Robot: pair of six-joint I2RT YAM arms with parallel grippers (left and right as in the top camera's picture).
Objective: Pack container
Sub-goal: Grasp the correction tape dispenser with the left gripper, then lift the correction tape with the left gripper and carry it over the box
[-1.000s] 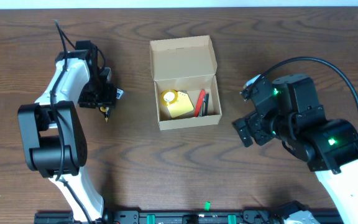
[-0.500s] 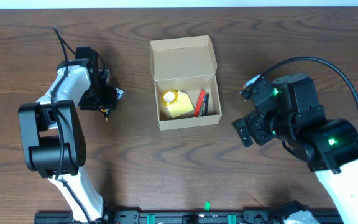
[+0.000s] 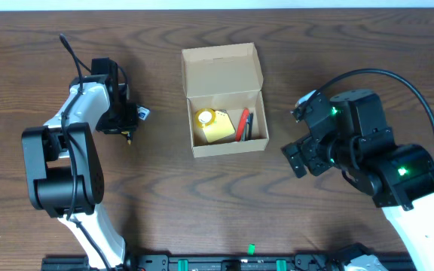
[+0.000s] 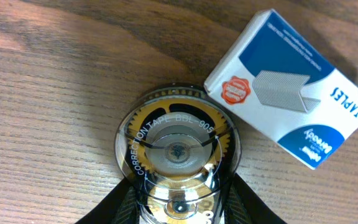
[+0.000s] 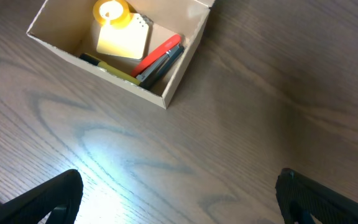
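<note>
Dark wood-grain table [image 3: 202, 203]. Tan cardboard box [image 3: 221, 71] sits mid-table, flap lid folded back. Inside, left to right: yellow tape roll [image 3: 205, 117], pale yellow note pad [image 3: 218, 131], red pen [image 3: 242, 124], dark pen [image 3: 250, 126].

Well left of the box, left gripper [image 4: 178, 205] partly closed, fingers against both sides of a round clear correction tape dispenser [image 4: 176, 146] lying on the table; a white-and-blue staples box [image 4: 294, 115] just beside it.

Right of the box, right gripper [image 5: 178, 193] spread wide, holding nothing.
</note>
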